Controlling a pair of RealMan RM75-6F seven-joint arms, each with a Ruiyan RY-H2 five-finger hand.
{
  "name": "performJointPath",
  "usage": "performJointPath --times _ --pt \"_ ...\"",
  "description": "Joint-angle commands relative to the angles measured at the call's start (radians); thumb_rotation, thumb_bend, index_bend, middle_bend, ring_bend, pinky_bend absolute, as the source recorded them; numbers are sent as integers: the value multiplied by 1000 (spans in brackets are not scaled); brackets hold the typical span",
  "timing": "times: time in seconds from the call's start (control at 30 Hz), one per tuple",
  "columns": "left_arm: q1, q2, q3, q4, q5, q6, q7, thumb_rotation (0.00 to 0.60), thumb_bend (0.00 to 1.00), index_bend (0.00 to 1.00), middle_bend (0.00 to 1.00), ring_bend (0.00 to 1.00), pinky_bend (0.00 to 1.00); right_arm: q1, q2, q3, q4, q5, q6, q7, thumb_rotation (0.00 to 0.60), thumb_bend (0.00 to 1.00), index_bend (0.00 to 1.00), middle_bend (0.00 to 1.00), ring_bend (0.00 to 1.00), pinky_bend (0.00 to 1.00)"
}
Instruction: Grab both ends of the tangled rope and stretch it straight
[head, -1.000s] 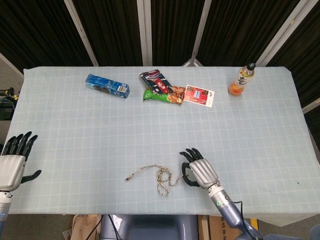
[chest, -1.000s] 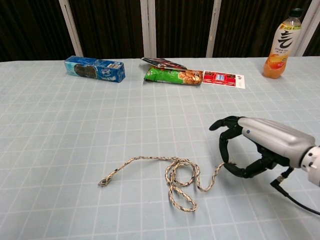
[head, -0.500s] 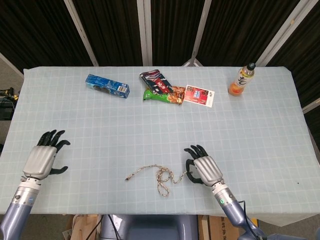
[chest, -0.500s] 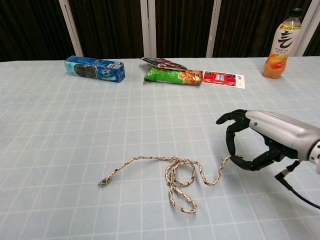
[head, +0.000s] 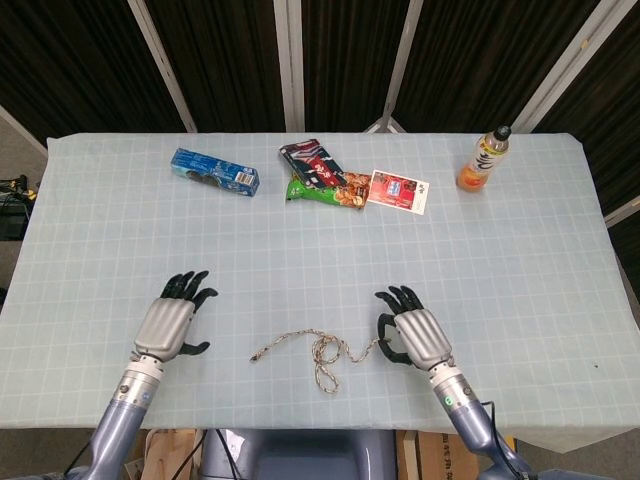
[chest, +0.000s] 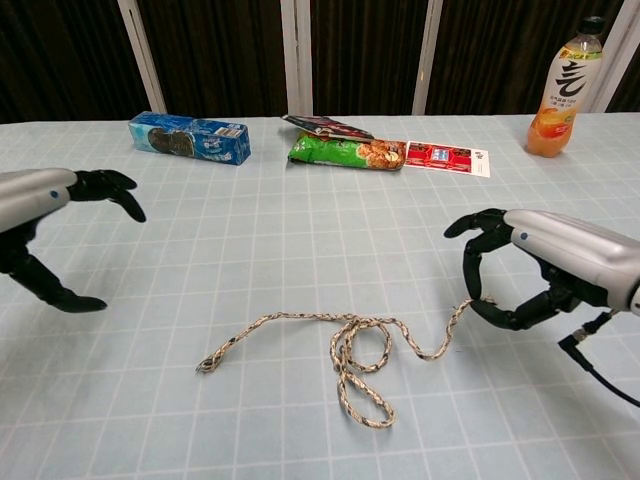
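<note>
We see the rope (head: 318, 352) lying on the near part of the desk (head: 500, 260), its long axis running left to right between the two robot hands, with a tangle of loops in the middle and one loop dropping toward the near edge. Its left end (chest: 207, 364) lies free on the cloth, pointing toward the left robot hand (head: 170, 322) but well apart from it. Its right end rises to the right robot hand (chest: 530, 275), which pinches it between thumb and a fingertip (chest: 472, 301) while the other fingers curve loosely above. From the head view we get the layout from above: the rope stretched between the two robot hands, and the left robot hand palm down over the desk. The chest view gives us what that view hides: the left robot hand's fingers and thumb are spread wide apart with nothing in them, and the rope's right end lifts slightly off the cloth into the pinch. Along the far side we find a blue biscuit box (head: 214, 172), snack packets (head: 325, 178), a red card (head: 398, 191) and an orange drink bottle (head: 483, 160).
</note>
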Motion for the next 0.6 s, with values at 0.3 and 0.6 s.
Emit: performJointPath --times 0.3,0.6 --pt "-30 -173 8 60 -66 48 40 600 143 232 13 0 0 -10 16 6 -7 18 13 1 600 481 641 176 50 0" --pt "-34 -251 21 110 -77 51 4 600 159 233 17 0 0 -10 7 9 -12 28 19 -20 600 481 641 176 50 0"
